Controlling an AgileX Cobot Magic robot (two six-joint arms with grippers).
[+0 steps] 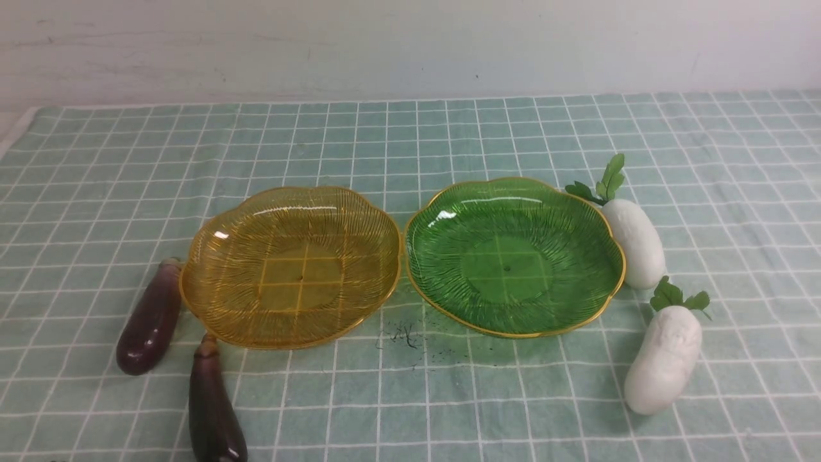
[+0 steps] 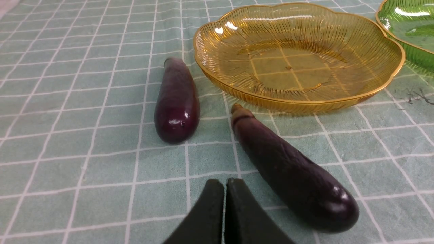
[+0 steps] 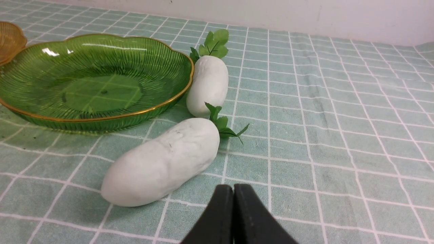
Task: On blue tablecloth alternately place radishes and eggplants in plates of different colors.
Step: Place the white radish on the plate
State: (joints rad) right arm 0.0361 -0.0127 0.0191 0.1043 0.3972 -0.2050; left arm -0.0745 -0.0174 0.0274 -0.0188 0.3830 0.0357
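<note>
No item was yet placed: the amber plate (image 1: pixel 290 266) and green plate (image 1: pixel 513 256) stood empty on the blue tablecloth (image 1: pixel 410 141). The eggplants (image 1: pixel 149 317) lay beside the amber plate, the radishes (image 1: pixel 635 240) beside the green plate. The left hand (image 2: pixel 224 184) and right hand (image 3: pixel 233 189) were pressed together, empty. All four placements remained.
</note>
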